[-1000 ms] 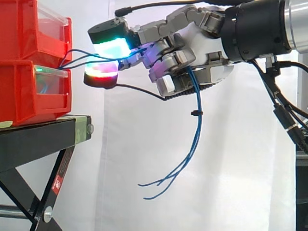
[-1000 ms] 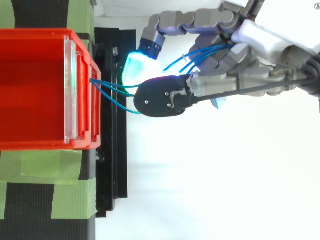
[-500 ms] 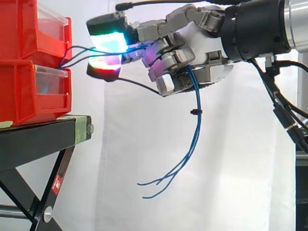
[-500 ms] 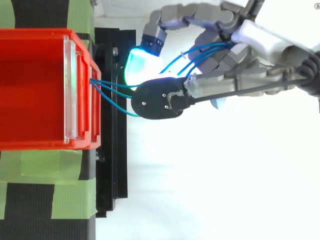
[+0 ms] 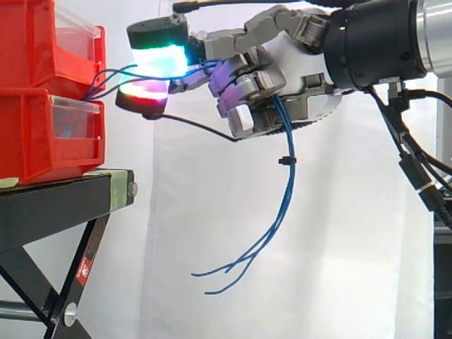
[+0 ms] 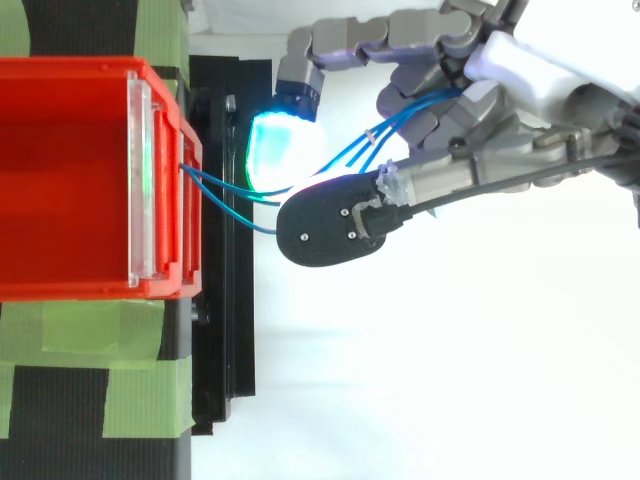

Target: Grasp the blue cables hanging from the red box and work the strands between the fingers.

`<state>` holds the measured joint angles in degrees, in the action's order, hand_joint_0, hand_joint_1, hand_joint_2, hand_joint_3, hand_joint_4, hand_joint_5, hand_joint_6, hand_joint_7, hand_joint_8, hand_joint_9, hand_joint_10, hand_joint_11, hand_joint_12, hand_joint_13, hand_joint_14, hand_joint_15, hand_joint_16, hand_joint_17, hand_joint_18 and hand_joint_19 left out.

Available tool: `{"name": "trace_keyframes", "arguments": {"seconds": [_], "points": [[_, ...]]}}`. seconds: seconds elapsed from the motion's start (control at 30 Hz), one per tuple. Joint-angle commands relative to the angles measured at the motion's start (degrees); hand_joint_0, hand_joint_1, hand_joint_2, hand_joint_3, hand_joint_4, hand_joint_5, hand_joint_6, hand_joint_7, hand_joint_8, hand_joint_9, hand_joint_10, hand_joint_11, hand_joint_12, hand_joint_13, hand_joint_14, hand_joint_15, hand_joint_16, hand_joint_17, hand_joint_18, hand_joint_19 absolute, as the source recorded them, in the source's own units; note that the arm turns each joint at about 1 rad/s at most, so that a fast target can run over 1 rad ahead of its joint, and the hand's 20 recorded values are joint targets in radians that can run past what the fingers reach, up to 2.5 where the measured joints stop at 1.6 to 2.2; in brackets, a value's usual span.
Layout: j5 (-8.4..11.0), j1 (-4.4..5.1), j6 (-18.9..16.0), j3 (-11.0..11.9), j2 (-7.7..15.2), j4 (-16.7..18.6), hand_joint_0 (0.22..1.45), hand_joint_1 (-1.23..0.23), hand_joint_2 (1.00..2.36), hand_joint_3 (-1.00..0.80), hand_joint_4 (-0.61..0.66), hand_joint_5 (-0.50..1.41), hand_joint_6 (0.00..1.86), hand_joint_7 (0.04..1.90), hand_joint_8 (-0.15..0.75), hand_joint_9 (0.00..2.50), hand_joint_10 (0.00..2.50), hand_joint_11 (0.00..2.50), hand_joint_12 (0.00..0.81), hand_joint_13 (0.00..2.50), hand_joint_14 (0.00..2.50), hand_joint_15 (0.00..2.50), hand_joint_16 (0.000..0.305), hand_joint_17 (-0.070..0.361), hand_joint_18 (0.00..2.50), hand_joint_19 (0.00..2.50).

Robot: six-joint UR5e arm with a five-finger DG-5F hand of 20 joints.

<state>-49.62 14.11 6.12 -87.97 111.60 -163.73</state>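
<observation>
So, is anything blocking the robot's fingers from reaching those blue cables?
Nothing visible does. The hand has the blue cables pinched between its fingers. The strands run from the red box through them and hang below.

Blue cables [image 5: 286, 191] strung from stacked red boxes [image 5: 28, 134] into the grip of a robot hand [image 5: 296, 63].

The thin blue strands leave the boxes' front at the seam between the upper and lower box, just above the lower box's clear front panel. From there they run in a shallow span, fanned slightly apart when seen from above [image 6: 225, 185], to the robot hand. They pass between its glowing pads and through its curled fingers. Below the fingers the strands hang as one bundle, held together by a small black tie [image 5: 284, 162]. They then sweep down and back toward the boxes, splaying into loose ends in mid-air.
</observation>
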Motion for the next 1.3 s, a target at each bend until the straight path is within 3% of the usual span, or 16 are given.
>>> {"name": "trace_keyframes", "arguments": {"seconds": [0.0,0.07,0.13,0.17,0.2,0.37,0.5,0.57,0.67,0.73,0.9,1.1,1.27], "points": [[-0.13,0.04,-1.03,-0.01,0.02,-0.09,0.74,-0.56,1.66,-0.31,0.34,0.54,0.02,0.90,0.499,1.73,2.50,2.50,0.588,1.86,2.50,1.56,0.232,0.174,2.46,0.72],[-0.13,0.13,-1.11,-0.01,0.02,-0.09,0.70,-0.56,1.73,-0.29,0.35,0.51,0.01,0.83,0.499,1.73,2.50,2.50,0.588,1.86,2.50,1.56,0.232,0.174,2.46,0.72],[-0.39,0.04,-1.29,-0.01,0.02,-0.18,0.84,-0.66,1.53,-0.15,0.33,0.49,0.01,0.80,0.499,1.73,2.50,2.50,0.588,1.86,2.50,1.56,0.232,0.174,2.46,0.72],[-0.48,0.04,-1.38,-0.01,0.02,-0.18,1.07,-0.71,1.19,0.02,0.31,0.50,0.01,0.83,0.499,1.73,2.50,2.50,0.588,1.86,2.50,1.56,0.232,0.174,2.46,0.72],[-0.57,0.04,-1.47,-0.01,0.02,-0.18,1.26,-0.71,1.00,0.09,0.29,0.60,0.02,0.97,0.499,1.73,2.50,2.50,0.588,1.86,2.50,1.56,0.232,0.174,2.46,0.72],[-0.83,0.04,-1.55,-0.01,0.02,0.08,1.32,-0.71,1.01,0.05,0.11,0.73,0.02,1.37,0.499,1.73,2.50,2.50,0.588,1.86,2.50,1.56,0.232,0.174,2.46,0.72],[-0.92,0.04,-1.55,-0.01,0.02,0.08,1.15,-0.76,1.01,0.01,0.11,0.63,0.00,1.52,0.499,1.73,2.50,2.50,0.588,1.86,2.50,1.56,0.232,0.174,2.46,0.72],[-0.83,0.04,-1.55,-0.01,0.02,0.08,1.11,-0.77,1.01,0.02,0.12,0.58,0.00,1.51,0.499,1.73,2.50,2.50,0.588,1.86,2.50,1.56,0.232,0.174,2.46,0.72],[-0.83,0.04,-1.55,-0.01,0.02,0.08,0.98,-0.80,1.01,-0.13,0.16,0.42,0.13,1.40,0.499,1.73,2.50,2.50,0.588,1.86,2.50,1.56,0.232,0.174,2.46,0.72],[-0.92,0.04,-1.55,-0.01,0.02,0.08,0.87,-0.79,1.01,-0.51,0.15,0.33,0.19,1.39,0.499,1.73,2.50,2.50,0.588,1.86,2.50,1.56,0.232,0.174,2.46,0.72],[-0.83,0.04,-1.55,-0.01,0.02,0.08,0.80,-0.78,1.00,-0.99,0.17,0.30,0.24,1.37,0.499,1.73,2.50,2.50,0.588,1.86,2.50,1.56,0.232,0.174,2.46,0.72],[-0.57,-0.04,-1.29,-0.01,0.02,-0.27,0.79,-0.75,1.00,-1.00,0.19,0.32,0.43,1.31,0.499,1.73,2.50,2.50,0.588,1.86,2.50,1.56,0.232,0.174,2.46,0.72],[-0.48,-0.04,-1.29,-0.01,0.02,-0.62,0.79,-0.72,1.00,-1.00,0.19,0.36,0.46,1.30,0.499,1.73,2.50,2.50,0.588,1.86,2.50,1.56,0.232,0.174,2.46,0.72]]}}
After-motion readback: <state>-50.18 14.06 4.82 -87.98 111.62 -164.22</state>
